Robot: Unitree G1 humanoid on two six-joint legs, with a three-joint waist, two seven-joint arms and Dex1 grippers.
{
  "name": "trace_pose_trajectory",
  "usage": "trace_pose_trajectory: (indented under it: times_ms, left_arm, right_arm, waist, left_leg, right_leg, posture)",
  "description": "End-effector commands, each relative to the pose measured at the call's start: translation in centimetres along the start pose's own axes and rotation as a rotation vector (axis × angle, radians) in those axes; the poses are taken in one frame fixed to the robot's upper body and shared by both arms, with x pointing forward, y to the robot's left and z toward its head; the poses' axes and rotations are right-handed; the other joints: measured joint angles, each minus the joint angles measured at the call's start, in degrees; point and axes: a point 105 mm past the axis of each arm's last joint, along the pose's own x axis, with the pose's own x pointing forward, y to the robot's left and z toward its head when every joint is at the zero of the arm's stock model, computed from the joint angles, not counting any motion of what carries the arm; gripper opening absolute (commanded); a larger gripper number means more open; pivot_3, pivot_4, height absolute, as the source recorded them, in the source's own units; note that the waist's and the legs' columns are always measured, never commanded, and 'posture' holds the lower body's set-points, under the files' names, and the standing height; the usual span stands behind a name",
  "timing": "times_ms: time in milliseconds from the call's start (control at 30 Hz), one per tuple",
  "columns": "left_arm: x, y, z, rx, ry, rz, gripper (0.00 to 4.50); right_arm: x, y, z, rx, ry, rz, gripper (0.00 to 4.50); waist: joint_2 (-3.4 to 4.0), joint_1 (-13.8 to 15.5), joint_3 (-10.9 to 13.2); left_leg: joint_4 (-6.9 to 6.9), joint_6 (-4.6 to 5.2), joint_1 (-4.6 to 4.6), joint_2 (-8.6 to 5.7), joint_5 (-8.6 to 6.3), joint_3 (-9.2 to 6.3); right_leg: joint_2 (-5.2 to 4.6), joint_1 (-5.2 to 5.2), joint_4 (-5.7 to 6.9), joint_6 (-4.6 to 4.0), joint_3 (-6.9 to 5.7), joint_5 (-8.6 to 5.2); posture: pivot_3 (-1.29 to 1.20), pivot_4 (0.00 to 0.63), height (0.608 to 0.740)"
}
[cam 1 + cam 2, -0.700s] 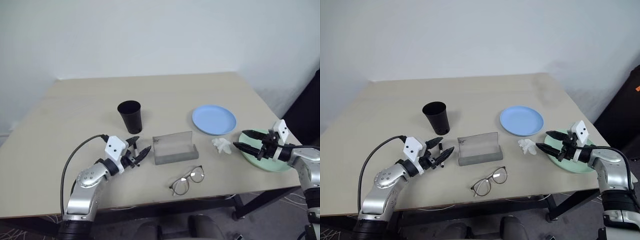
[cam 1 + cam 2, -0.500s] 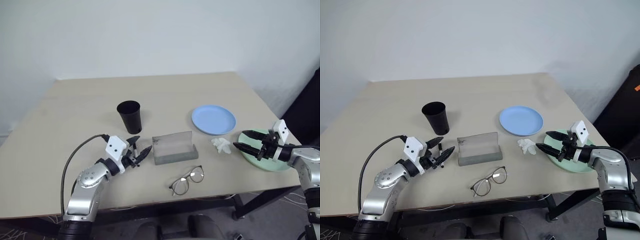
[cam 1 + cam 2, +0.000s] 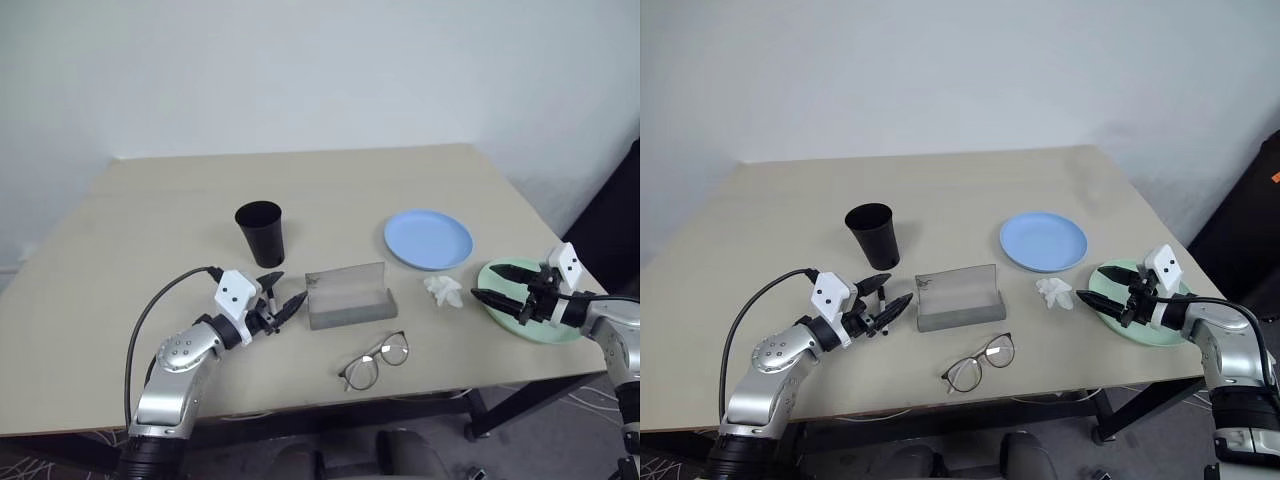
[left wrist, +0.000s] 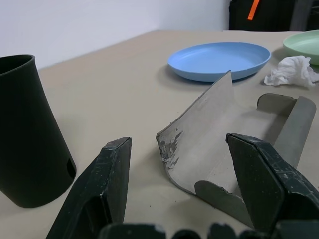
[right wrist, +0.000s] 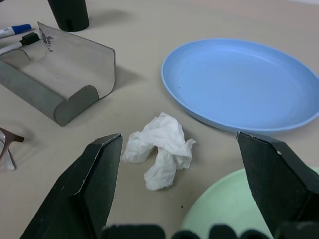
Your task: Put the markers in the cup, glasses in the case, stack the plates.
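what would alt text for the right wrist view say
An open claw hovers over a beige table above a crumpled white tissue. Beyond lie a light blue plate, a mint green plate's rim and an open grey case.

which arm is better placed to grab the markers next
Left. The open left hand hovers right at the markers, beside the case. The right hand is across the table over the green plate.

Bright even light, soft shadows, seemingly sharp
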Motion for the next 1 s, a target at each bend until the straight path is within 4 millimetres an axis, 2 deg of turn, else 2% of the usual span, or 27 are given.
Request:
trace_pose_trajectory:
  times_ms: [33, 100, 333, 433, 733, 1000]
  left_arm:
    - [0.4, 0.0, 1.4, 0.029, -0.049, -0.024, 3.18]
    - [0.6, -0.2, 1.9, 0.016, -0.064, -0.046, 3.18]
    - [1.2, -0.1, 1.6, 0.025, -0.051, -0.066, 3.18]
    - [1.4, -0.7, 1.5, 0.011, -0.051, -0.101, 3.18]
    - [1.5, -3.3, 1.8, -0.013, -0.024, -0.309, 3.18]
    - [2.6, -4.1, 2.8, 0.005, -0.063, -0.331, 3.18]
  right_arm:
    - [-0.4, -0.1, 1.0, -0.039, 0.000, -0.028, 3.99]
    - [-0.4, 0.1, 0.9, -0.053, 0.026, -0.027, 3.99]
    - [-0.7, 0.4, 1.7, -0.060, 0.033, -0.023, 3.99]
    - [-0.5, 0.7, 1.8, -0.066, 0.045, -0.015, 3.99]
    - [-0.4, 0.2, 1.0, -0.099, 0.170, -0.037, 3.99]
    - [-0.5, -1.1, -0.6, -0.103, 0.336, -0.093, 3.99]
  waist:
    - [0.00, 0.00, 0.00]
    - [0.00, 0.00, 0.00]
    - [0.00, 0.00, 0.00]
    - [0.00, 0.00, 0.01]
    - [0.00, 0.00, 0.01]
    - [-0.01, 0.00, 0.01]
  left_leg:
    - [0.00, -0.01, 0.00, 0.00, -0.01, -0.01]
    - [0.00, -0.05, -0.01, 0.00, -0.03, -0.01]
    - [0.04, -0.08, 0.01, 0.02, -0.04, -0.02]
    - [0.05, -0.07, 0.00, 0.02, -0.04, -0.03]
    - [0.04, -0.07, -0.02, 0.01, -0.04, -0.02]
    - [0.09, -0.08, -0.02, 0.02, -0.04, -0.03]
  right_leg:
    - [0.00, 0.00, 0.00, 0.00, 0.00, 0.00]
    - [-0.01, -0.01, 0.00, 0.00, 0.00, 0.00]
    - [-0.01, 0.00, 0.00, 0.00, 0.00, 0.00]
    - [-0.01, 0.00, 0.00, 0.00, 0.00, 0.00]
    - [-0.01, -0.02, -0.01, 0.00, 0.00, -0.01]
    - [-0.02, -0.02, -0.01, 0.00, 0.00, -0.01]
  posture:
    - [0.00, 0.000, 0.740]
    - [0.00, 0.000, 0.740]
    - [0.00, 0.000, 0.740]
    - [0.00, 0.000, 0.740]
    - [0.00, 0.000, 0.740]
    - [0.00, 0.000, 0.740]
